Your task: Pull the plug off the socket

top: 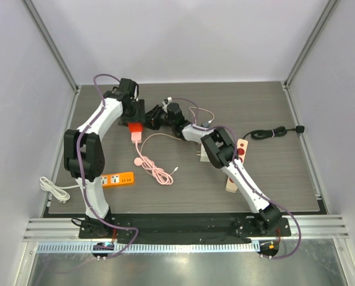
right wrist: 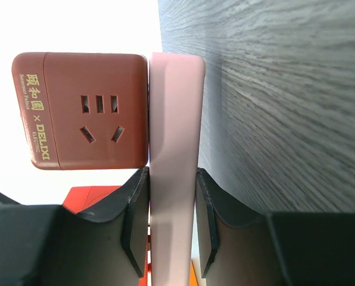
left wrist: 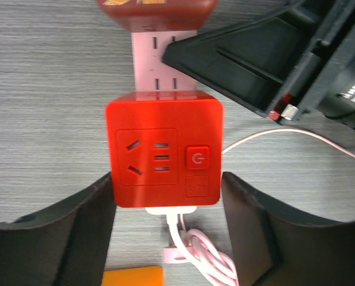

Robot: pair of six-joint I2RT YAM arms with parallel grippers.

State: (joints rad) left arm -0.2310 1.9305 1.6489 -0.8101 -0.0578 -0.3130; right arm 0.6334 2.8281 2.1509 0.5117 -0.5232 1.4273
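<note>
A: Fingers (left wrist: 76, 238) of left gripper (left wrist: 165, 190) are nearest to the lens, standing apart, one at each flank of the red cube plug (left wrist: 159, 155). If they press it or only touch, I cannot tell
B: And the right gripper (right wrist: 171, 196)?
A: Clamped on the long edge of the pink strip (right wrist: 174, 107), the biggest piece. Plug sits on the strip's face, on the table (right wrist: 273, 89) btw. both grippers, w/ a dark red cube (right wrist: 88, 110) further along the same strip
B: How will it handle?
A: Prob. light, stiff plastic, glossy so a bit slippery; pins hold tight, I think. Take the 2 flat flanks, pull straight off, no twisting. Pink cable (left wrist: 201, 256) is soft, do not pull there
</note>
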